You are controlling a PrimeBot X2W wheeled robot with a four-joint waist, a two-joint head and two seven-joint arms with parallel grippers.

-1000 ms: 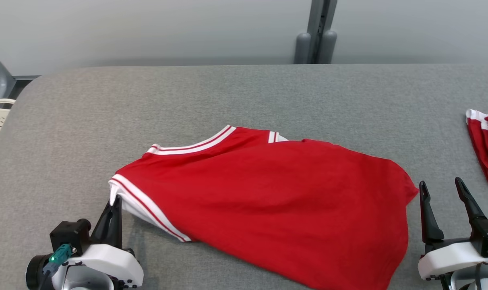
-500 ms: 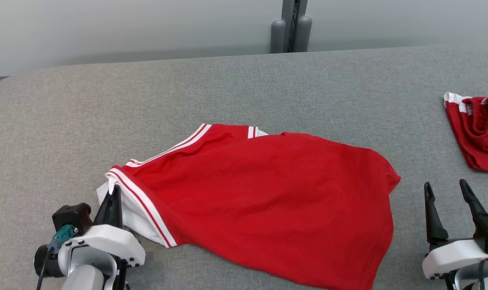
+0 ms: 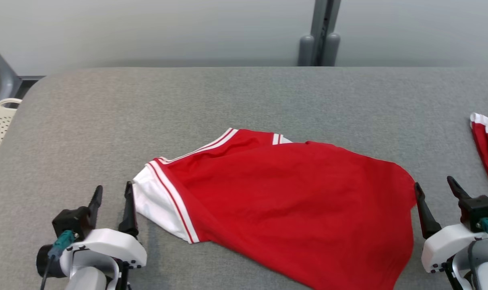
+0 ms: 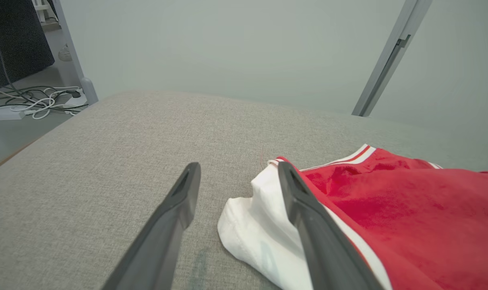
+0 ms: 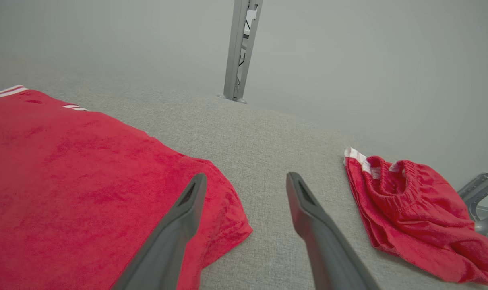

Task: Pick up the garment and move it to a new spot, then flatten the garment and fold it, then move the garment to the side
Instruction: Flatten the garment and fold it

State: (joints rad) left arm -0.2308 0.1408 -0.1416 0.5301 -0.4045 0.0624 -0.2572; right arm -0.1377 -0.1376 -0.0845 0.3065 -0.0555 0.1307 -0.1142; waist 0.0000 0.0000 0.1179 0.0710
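Released since a second ago: the white hem of the garment [image 3: 292, 201], no longer pinched by the left gripper [image 3: 113, 186], now with fingers apart just beside it. At near right, right gripper [image 3: 434, 182] with fingers apart too, holding nothing, close to the red edge. Further on, lying spread but wrinkled on the grey table [image 3: 228, 92], white inside showing at the left end. Seems moved and partly flattened; still to smooth, fold and put aside.

The garment [image 3: 292, 201] is made of matt red cloth; the table [image 3: 187, 100] is covered in rough grey fabric.
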